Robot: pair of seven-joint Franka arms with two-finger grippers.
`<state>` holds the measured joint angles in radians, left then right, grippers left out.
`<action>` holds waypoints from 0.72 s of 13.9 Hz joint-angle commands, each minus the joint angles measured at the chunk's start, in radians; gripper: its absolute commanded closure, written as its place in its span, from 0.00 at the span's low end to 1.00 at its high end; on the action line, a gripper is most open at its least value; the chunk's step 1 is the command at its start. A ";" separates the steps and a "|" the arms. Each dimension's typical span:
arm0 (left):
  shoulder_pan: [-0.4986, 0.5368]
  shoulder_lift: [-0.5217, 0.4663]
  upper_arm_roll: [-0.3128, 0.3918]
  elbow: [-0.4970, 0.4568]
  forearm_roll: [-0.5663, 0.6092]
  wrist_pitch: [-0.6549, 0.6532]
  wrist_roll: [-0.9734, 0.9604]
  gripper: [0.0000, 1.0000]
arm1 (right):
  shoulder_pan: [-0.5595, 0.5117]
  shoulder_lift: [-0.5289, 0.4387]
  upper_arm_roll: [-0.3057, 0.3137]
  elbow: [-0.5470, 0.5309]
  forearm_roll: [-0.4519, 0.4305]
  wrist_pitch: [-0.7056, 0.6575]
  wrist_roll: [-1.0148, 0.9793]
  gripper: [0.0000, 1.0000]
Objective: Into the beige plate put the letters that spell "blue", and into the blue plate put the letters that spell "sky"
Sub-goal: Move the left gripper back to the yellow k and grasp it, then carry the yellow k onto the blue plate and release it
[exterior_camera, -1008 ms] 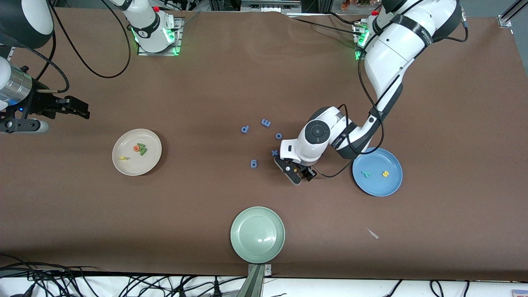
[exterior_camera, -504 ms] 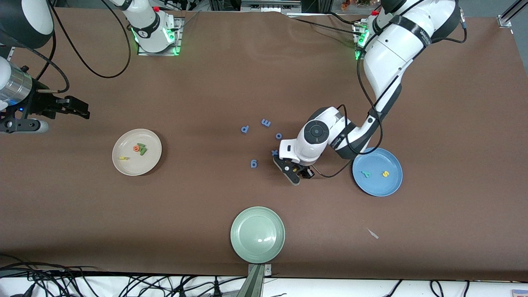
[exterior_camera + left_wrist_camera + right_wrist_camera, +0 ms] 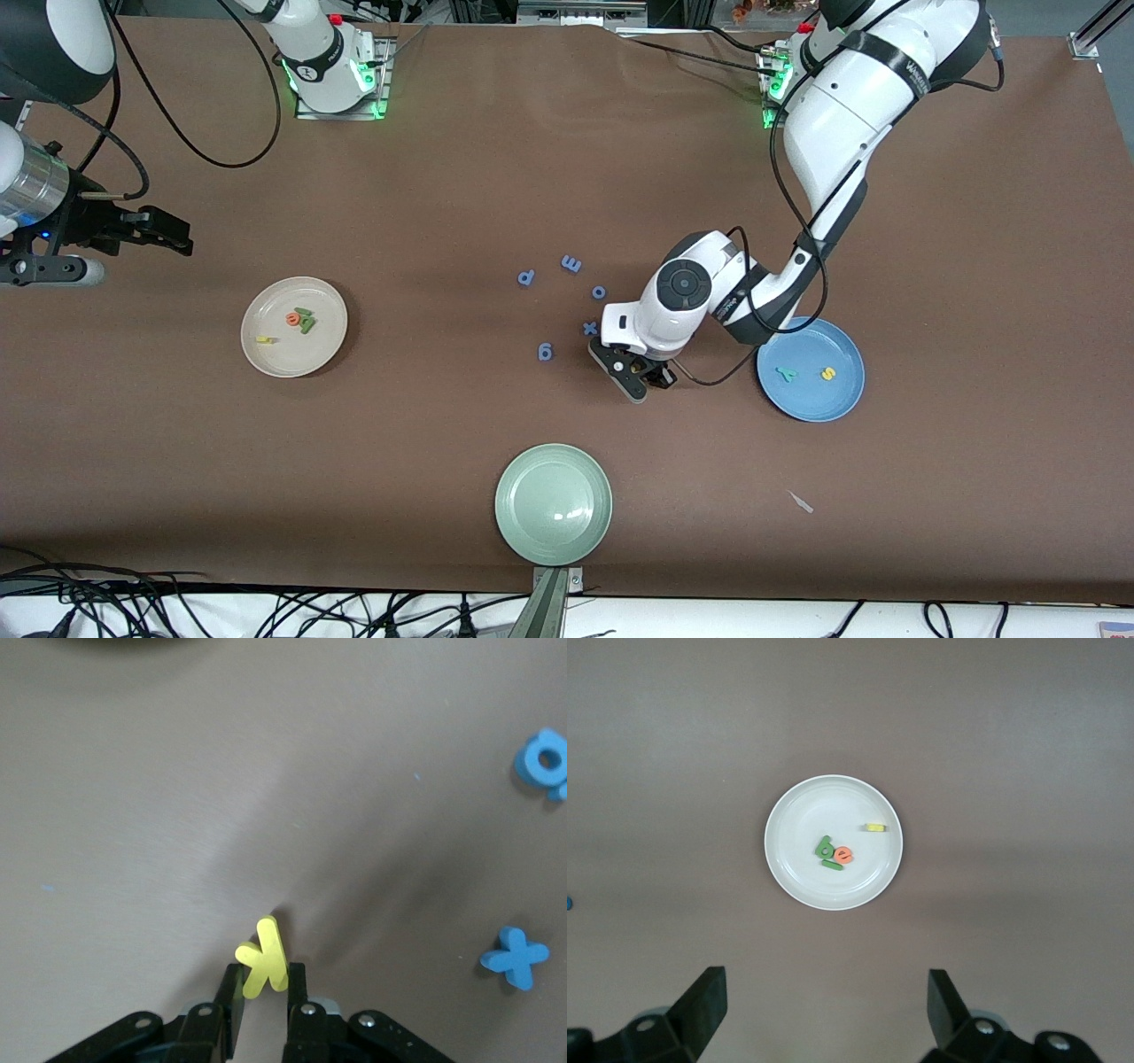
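Since a second ago your left pincer (image 3: 263,988) has closed and now clamps the small yellow foam k (image 3: 263,958), upright between its fingers, low over the brown desk (image 3: 443,177) near the round blue plate (image 3: 811,399). Your right pincer (image 3: 824,1005) waits, spread apart, above the round cream-beige plate (image 3: 799,870)
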<state>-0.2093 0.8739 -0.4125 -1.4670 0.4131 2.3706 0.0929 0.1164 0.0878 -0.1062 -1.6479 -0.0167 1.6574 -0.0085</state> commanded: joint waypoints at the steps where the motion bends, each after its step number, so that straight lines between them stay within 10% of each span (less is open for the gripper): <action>1: 0.043 -0.093 -0.002 -0.009 0.016 -0.114 0.018 0.95 | -0.008 -0.005 0.008 -0.004 0.008 -0.002 -0.002 0.00; 10: 0.353 -0.234 -0.006 -0.189 0.006 -0.300 0.332 0.88 | -0.008 -0.005 0.008 -0.004 0.008 -0.002 -0.001 0.00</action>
<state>0.1058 0.6946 -0.4086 -1.5482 0.4130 2.0615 0.4071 0.1165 0.0878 -0.1058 -1.6480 -0.0167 1.6574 -0.0085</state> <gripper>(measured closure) 0.762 0.000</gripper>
